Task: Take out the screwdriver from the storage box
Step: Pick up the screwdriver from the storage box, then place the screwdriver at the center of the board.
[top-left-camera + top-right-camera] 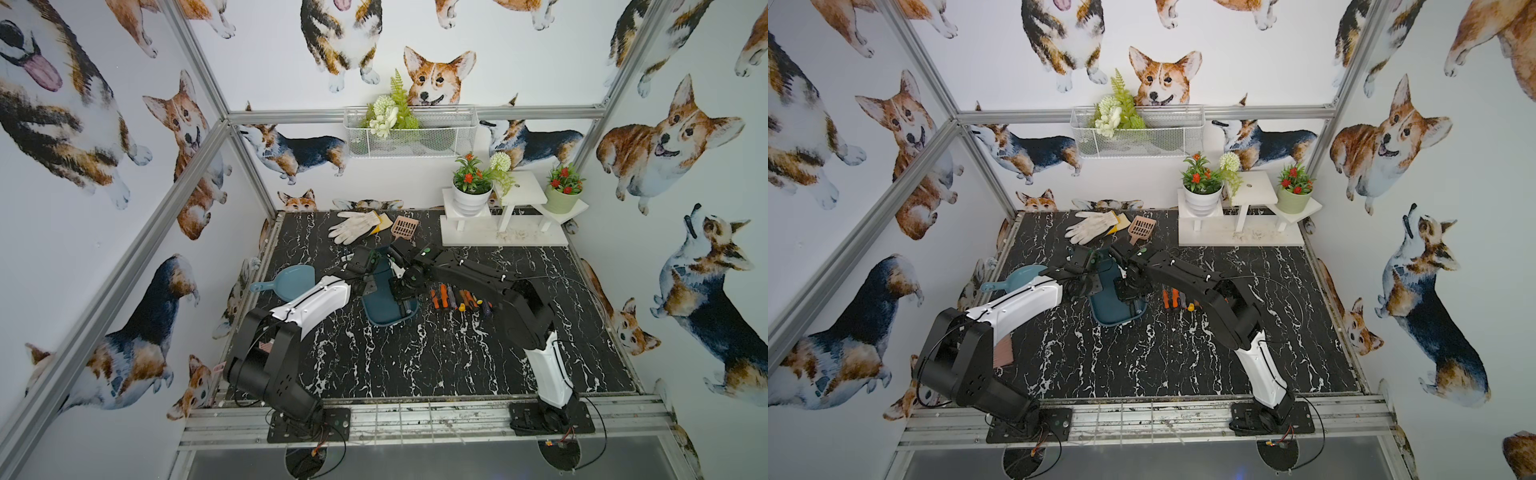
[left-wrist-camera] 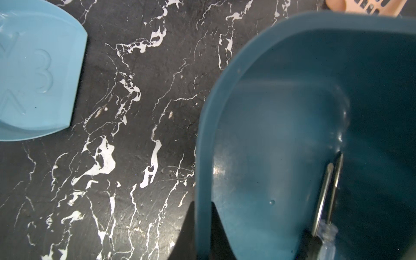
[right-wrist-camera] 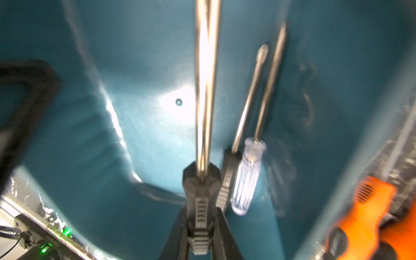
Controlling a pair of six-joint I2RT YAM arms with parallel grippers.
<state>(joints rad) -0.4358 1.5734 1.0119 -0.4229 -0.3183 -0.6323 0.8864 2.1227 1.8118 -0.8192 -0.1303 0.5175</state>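
R gripper (image 3: pixel 201 217) clenched on black-handled screwdriver (image 3: pixel 201 180) inside storage box (image 1: pixel 384 316), near table (image 1: pixel 415 365) ctr; L gripper (image 2: pixel 203 204) clamps box rim; orange screwdrivers (image 1: pixel 440 297) lie on table at box's 3 o'clock, light blue scoop (image 1: pixel 291 282) at 9

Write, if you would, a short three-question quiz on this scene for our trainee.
1. True or false: the right gripper is shut on the black-handled, steel-shafted screwdriver.
2. What does the left gripper pinch? A) the rim of the shallow dark teal plastic storage box; B) a white glove; C) a flower pot.
3. Fill in: beside the gripped tool, in the box, lie a clear-handled screwdriver and a smaller ___-handled one.
Key: 1 true; 2 A; 3 black.
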